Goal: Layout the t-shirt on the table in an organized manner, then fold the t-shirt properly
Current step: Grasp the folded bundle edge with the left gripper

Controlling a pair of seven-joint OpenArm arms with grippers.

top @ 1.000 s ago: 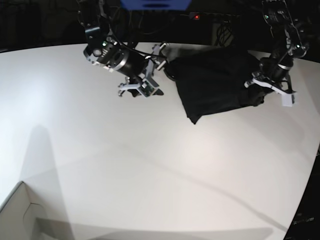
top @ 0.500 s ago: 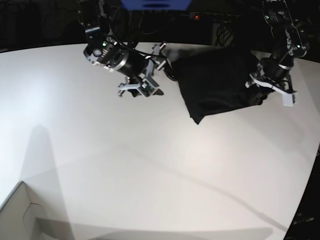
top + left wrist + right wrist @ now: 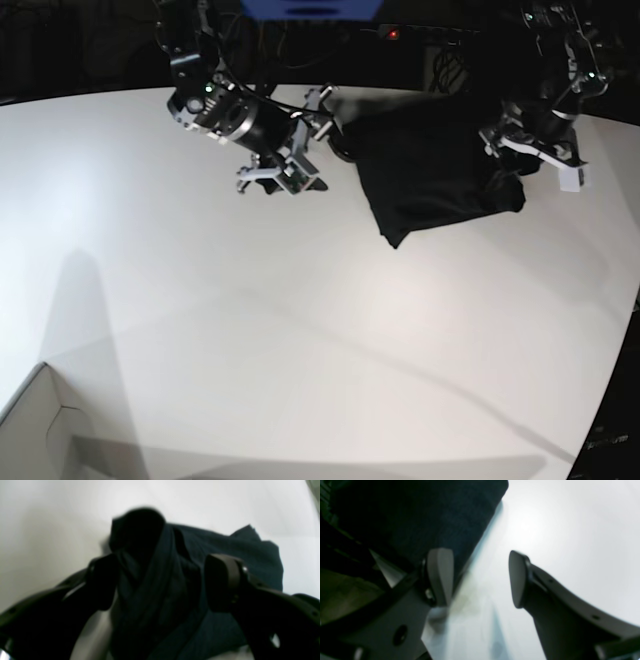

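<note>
The black t-shirt (image 3: pixel 430 165) lies folded in a compact bundle at the far right of the white table (image 3: pixel 300 330). My left gripper (image 3: pixel 535 160) hovers at the shirt's right edge. In the left wrist view the left gripper (image 3: pixel 162 582) is open, its fingers (image 3: pixel 222 582) spread either side of a bunched ridge of t-shirt (image 3: pixel 180 555) without pinching it. My right gripper (image 3: pixel 285 180) hangs open just left of the shirt. In the right wrist view the right gripper (image 3: pixel 480 578) holds nothing, with the t-shirt (image 3: pixel 420 510) beside its left finger and bare table (image 3: pixel 557 530) below.
A pale cardboard box corner (image 3: pixel 40 430) sits at the table's near left. Dark equipment and cables line the far edge behind the arms. The table's curved edge (image 3: pixel 610 390) runs down the right side.
My left gripper has opened and let go of the shirt's right edge, shifting slightly. The cloth settled onto the table. The right arm has stayed put.
</note>
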